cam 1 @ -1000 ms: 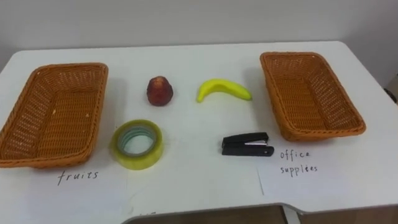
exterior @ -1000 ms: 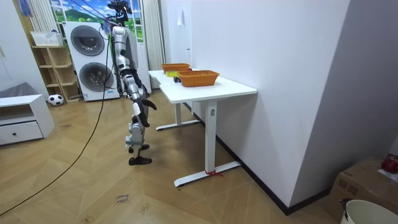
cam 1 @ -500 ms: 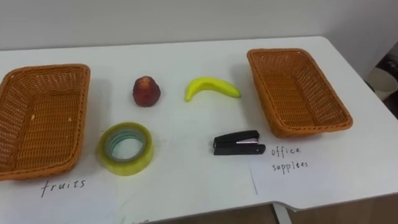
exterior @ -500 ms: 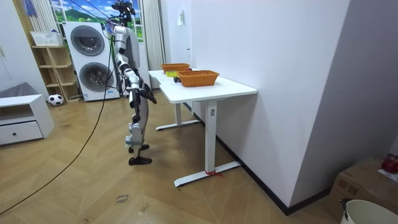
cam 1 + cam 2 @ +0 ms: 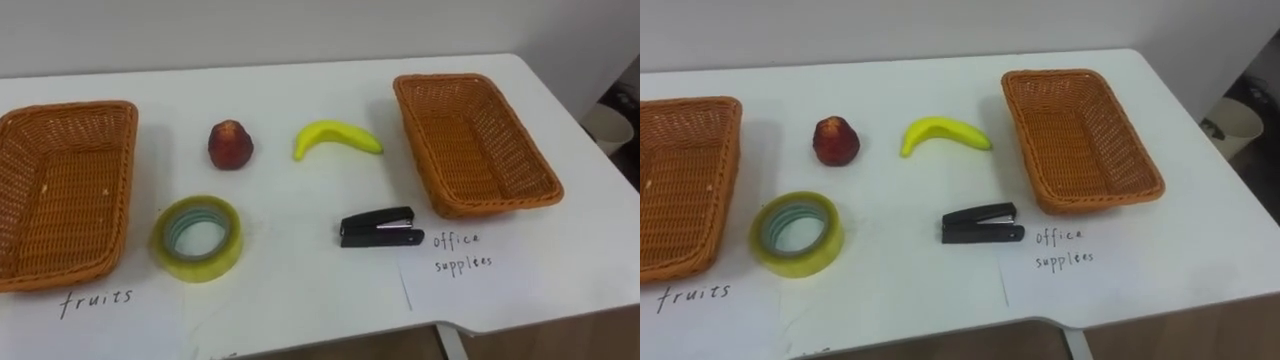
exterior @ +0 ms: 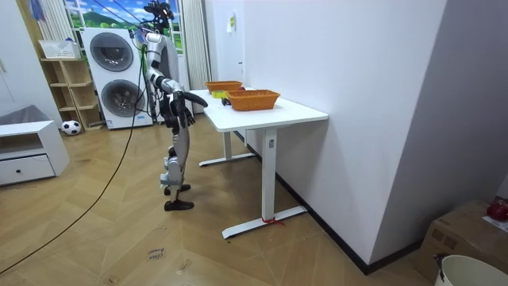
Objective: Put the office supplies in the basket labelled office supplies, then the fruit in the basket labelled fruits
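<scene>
Standing at the long side of the white counter (image 5: 300,80), toward the room view's left, the robot faces across it with one arm held out over the near edge.

Progress: nothing sorted yet, as I judge it.
- Left basket (image 5: 122,175), at the frame's left edge with a handwritten label (image 5: 95,298) below it: what shows of its inside is empty.
- Right basket (image 5: 480,140), upper right, with its own label (image 5: 458,252) below: empty.
- Apple (image 5: 230,145) and banana (image 5: 337,138) lie apart in the upper middle, on bare counter between the baskets.
- Tape roll (image 5: 196,238) lies flat at lower left, near the left basket's corner.
- Black stapler (image 5: 380,227) sits lower middle, just beside the right basket's near corner.
All four pieces are left to move: two fruits one way, two supplies the other.

Views compared: both eye views give the layout and labels. The room view adds the stance, the washing machines (image 6: 115,67) behind, and the outstretched arm ending in a robot hand (image 6: 202,99). It is too small there; whether it is open, or has hold of anything, I cannot tell, though probably nothing, since all four items lie on the counter.
</scene>
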Available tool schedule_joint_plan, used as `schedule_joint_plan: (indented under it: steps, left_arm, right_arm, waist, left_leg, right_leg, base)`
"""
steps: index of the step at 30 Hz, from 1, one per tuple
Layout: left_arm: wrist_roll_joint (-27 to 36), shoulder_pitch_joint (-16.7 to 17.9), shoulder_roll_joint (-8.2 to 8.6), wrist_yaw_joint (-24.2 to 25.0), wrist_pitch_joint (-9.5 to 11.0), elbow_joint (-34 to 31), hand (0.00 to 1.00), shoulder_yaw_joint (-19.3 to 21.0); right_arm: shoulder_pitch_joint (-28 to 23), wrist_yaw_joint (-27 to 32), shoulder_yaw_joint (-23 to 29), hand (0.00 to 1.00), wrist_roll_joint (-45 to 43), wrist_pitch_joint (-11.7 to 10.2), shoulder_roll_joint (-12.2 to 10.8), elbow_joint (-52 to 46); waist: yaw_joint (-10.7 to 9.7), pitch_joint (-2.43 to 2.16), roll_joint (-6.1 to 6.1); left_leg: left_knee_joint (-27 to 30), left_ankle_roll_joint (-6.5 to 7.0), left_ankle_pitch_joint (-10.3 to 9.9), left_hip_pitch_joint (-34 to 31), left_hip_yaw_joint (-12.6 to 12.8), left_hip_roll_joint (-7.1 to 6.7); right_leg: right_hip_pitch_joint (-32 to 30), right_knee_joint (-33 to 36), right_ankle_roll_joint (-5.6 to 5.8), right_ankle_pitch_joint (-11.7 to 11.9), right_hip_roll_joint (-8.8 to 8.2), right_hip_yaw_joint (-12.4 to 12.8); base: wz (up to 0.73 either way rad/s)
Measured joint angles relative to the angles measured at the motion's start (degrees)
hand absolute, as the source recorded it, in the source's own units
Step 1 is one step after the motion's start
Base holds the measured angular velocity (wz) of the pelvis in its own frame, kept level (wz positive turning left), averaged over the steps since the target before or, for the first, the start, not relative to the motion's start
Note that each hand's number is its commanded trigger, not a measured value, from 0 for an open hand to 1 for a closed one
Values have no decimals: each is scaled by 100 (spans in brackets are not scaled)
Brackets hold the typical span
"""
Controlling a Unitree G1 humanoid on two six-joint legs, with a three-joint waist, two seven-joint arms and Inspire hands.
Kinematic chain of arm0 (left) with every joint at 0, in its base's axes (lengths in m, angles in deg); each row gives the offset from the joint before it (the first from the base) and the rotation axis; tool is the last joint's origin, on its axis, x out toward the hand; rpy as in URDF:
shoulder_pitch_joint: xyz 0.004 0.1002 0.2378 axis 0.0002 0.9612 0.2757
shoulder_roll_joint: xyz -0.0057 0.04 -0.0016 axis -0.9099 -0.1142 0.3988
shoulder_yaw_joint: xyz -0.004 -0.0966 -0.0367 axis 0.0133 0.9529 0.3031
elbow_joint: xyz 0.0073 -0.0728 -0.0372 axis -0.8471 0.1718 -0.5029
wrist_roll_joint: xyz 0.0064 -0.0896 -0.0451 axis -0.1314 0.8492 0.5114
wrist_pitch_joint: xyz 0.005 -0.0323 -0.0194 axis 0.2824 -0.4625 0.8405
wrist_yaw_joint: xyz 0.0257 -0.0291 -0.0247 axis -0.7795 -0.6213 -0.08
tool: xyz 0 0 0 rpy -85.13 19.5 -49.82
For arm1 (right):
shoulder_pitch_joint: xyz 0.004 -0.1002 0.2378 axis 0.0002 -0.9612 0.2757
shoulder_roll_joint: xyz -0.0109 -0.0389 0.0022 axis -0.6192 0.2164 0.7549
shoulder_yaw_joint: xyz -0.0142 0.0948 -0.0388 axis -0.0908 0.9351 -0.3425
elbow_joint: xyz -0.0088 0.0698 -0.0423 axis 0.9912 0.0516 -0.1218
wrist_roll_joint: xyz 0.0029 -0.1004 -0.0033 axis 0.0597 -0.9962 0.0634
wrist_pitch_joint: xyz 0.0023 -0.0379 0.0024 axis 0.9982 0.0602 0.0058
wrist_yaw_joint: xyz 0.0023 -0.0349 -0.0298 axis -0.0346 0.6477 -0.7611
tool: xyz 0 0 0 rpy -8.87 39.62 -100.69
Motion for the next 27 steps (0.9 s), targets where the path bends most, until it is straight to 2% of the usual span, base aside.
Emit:
schedule_joint_plan:
  steps: [6,10,14,17,19,24,27]
  left_arm:
    - [-38,-59,2,-1,-62,1,0,-18]
    - [19,-26,1,-3,-74,73,0,-88]
    - [4,-19,5,-3,-97,73,0,-195]
    - [3,-55,1,-6,-92,72,0,-308]
    - [-16,-80,0,-4,-85,55,0,-385]
    - [-234,-66,-18,13,-84,55,0,-335]
    - [-253,-64,-26,23,-72,165,0,-324]
  right_arm:
    - [81,288,-4,0,-947,0,7,-923]
    - [171,407,-9,0,-1246,2,32,-1465]
    - [177,399,-52,0,-1716,2,55,-2057]
    - [191,383,-87,0,-1787,-6,163,-2308]
    - [201,315,-149,0,-1780,-4,234,-2436]
    - [258,20,-276,0,-1783,-4,312,-3064]
    - [480,-107,-296,0,-1779,-4,372,-3234]
  waist:
    - [-16,14,-18]
    - [-18,46,-126]
    - [24,33,-195]
    - [120,14,-189]
    - [163,24,-191]
    - [289,15,-154]
    - [347,47,-146]
  left_leg:
    - [5,-1,1,45,16,8]
    - [4,-1,1,39,16,5]
    - [-3,-2,0,22,11,5]
    - [4,-1,0,-41,10,6]
    - [13,-1,0,-81,11,14]
    - [57,-2,1,-129,8,18]
    - [55,-2,1,-49,3,20]
  right_leg:
    - [14,15,0,0,0,-12]
    - [27,0,0,-1,-1,-11]
    - [-9,-16,0,-1,1,-10]
    - [-47,15,-1,1,1,-13]
    - [-118,85,-2,1,0,-20]
    - [-149,83,-2,1,0,-15]
    - [-81,78,-2,1,0,-19]
  base:
    - [-2]
    - [0]
    - [0]
    - [0]
    - [0]
    - [0]
    - [1]
